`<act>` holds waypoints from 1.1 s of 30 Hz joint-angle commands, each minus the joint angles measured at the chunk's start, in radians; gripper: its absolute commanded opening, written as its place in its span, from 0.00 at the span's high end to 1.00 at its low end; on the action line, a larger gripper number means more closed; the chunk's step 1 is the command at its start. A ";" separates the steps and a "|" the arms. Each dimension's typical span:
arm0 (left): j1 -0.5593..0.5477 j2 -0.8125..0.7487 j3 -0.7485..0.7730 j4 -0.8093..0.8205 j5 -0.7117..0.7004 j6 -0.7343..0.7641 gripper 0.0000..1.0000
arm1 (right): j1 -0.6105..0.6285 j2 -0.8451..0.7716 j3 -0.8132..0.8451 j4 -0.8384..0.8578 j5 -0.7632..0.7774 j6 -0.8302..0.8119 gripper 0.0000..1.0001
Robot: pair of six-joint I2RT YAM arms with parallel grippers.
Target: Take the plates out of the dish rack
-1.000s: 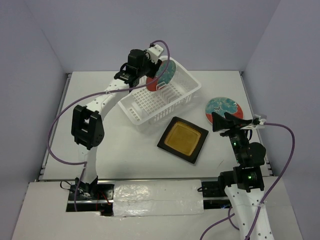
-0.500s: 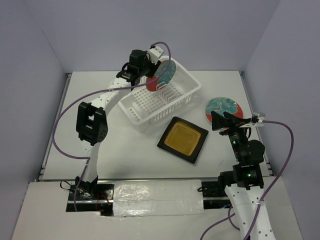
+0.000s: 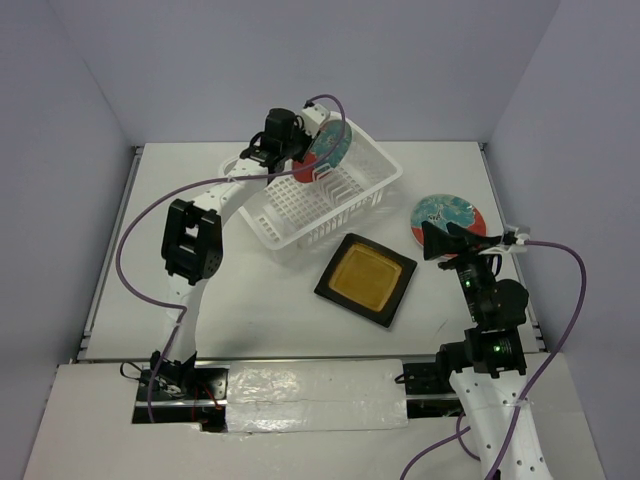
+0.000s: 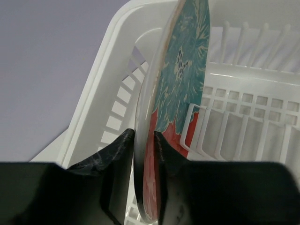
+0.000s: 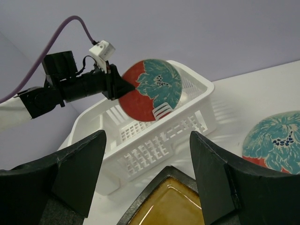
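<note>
The white dish rack (image 3: 333,221) stands at the back centre of the table. One round, red-rimmed plate (image 3: 331,146) stands on edge in its slots. My left gripper (image 3: 304,152) is shut on this plate's lower rim (image 4: 149,187), one finger (image 4: 118,154) behind it and the other against its red face. A second round plate (image 3: 447,218) lies flat at the right. An amber-centred square plate (image 3: 366,278) lies in front of the rack. My right gripper (image 3: 428,244) hovers open and holding nothing beside the flat round plate.
The rack's lattice wall (image 4: 105,105) curves close around my left fingers. In the right wrist view, the rack (image 5: 159,140), the amber plate (image 5: 168,206) and the flat round plate (image 5: 276,140) lie ahead. Grey walls enclose the table on three sides.
My left gripper has moved down at the rack's far corner and closed its fingers onto the standing round plate. The right arm has not moved.
</note>
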 commanded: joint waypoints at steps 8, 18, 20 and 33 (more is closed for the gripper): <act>0.004 -0.001 0.030 0.089 -0.025 -0.011 0.91 | 0.002 0.007 -0.010 0.058 0.001 0.006 0.21; -0.008 -0.064 0.007 0.129 -0.045 -0.015 1.00 | 0.002 0.005 -0.018 0.058 0.001 0.007 0.21; -0.010 -0.076 0.005 0.134 -0.045 -0.021 1.00 | 0.002 0.004 -0.021 0.061 0.002 0.007 0.21; -0.016 -0.169 0.004 0.181 -0.045 -0.066 1.00 | 0.000 0.025 -0.018 0.065 -0.010 0.009 0.21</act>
